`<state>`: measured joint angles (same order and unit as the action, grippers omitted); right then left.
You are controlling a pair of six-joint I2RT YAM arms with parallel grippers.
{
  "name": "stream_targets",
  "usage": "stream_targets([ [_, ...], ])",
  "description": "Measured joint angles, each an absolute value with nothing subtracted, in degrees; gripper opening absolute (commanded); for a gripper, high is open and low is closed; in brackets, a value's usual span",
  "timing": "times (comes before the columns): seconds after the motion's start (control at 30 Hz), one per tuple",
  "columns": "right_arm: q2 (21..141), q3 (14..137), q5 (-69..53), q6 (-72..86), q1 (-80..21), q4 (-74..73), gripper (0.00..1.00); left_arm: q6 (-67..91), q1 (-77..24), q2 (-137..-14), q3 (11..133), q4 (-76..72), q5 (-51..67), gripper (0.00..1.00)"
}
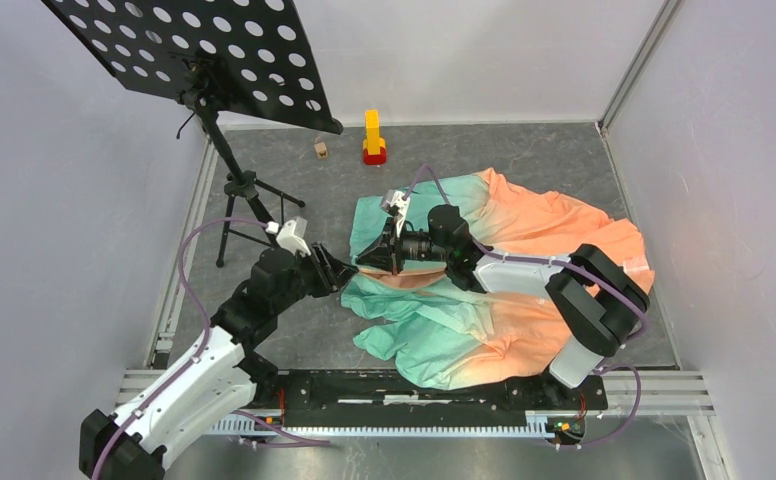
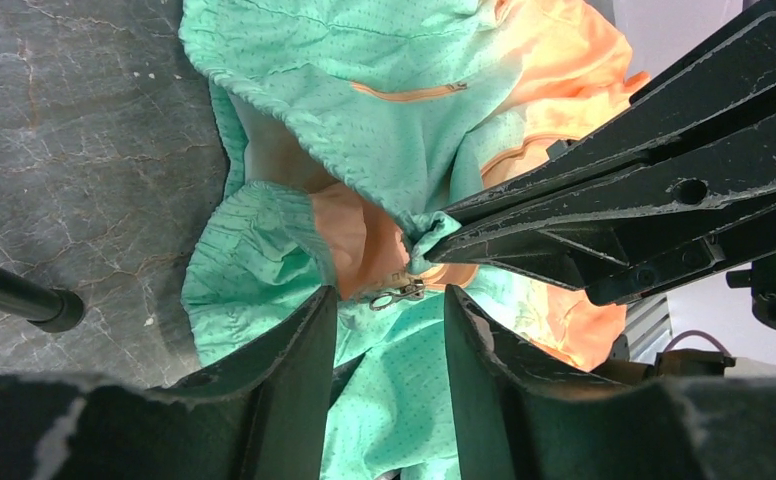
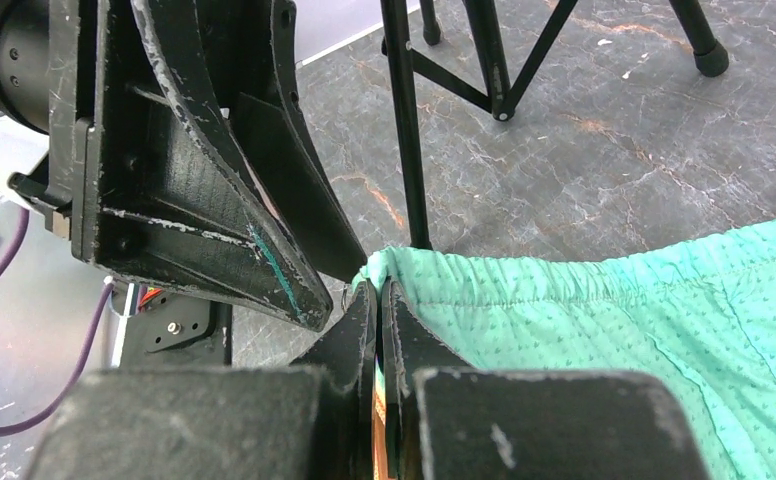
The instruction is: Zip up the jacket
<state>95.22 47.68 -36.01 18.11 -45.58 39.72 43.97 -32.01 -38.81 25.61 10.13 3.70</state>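
Observation:
The mint-to-peach jacket [image 1: 484, 290] lies crumpled on the grey table, right of centre. My right gripper [image 1: 362, 259] is shut on the jacket's green hem [image 3: 464, 290] at the bottom of the orange zipper, its fingertips [image 2: 434, 243] pinching the cloth. My left gripper [image 1: 342, 274] is open, its two fingers [image 2: 309, 330] spread to either side of the small metal zipper pull [image 2: 397, 295], which lies just beyond their tips. The left gripper also shows in the right wrist view [image 3: 309, 300], close beside the pinched hem.
A black music stand [image 1: 194, 50] on a tripod [image 1: 239, 200] stands at the back left; one leg tip [image 2: 49, 308] is near the jacket. A yellow-and-red block [image 1: 373, 138] and a small wooden cube [image 1: 320, 149] sit at the back.

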Motion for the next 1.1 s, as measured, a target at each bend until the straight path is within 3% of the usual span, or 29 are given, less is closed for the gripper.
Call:
stream_targets([
  [0.43, 95.4, 47.7, -36.2, 18.3, -45.6, 39.5, 0.0, 42.6, -32.0, -40.7, 25.9, 7.4, 4.8, 0.28],
  [0.9, 95.4, 47.7, -36.4, 18.4, -45.3, 39.5, 0.0, 42.6, -32.0, -41.2, 26.0, 7.2, 6.2, 0.22],
  [1.1, 95.4, 47.7, -36.4, 18.4, -45.3, 39.4, 0.0, 42.6, -32.0, -41.2, 26.0, 7.2, 6.7, 0.28],
])
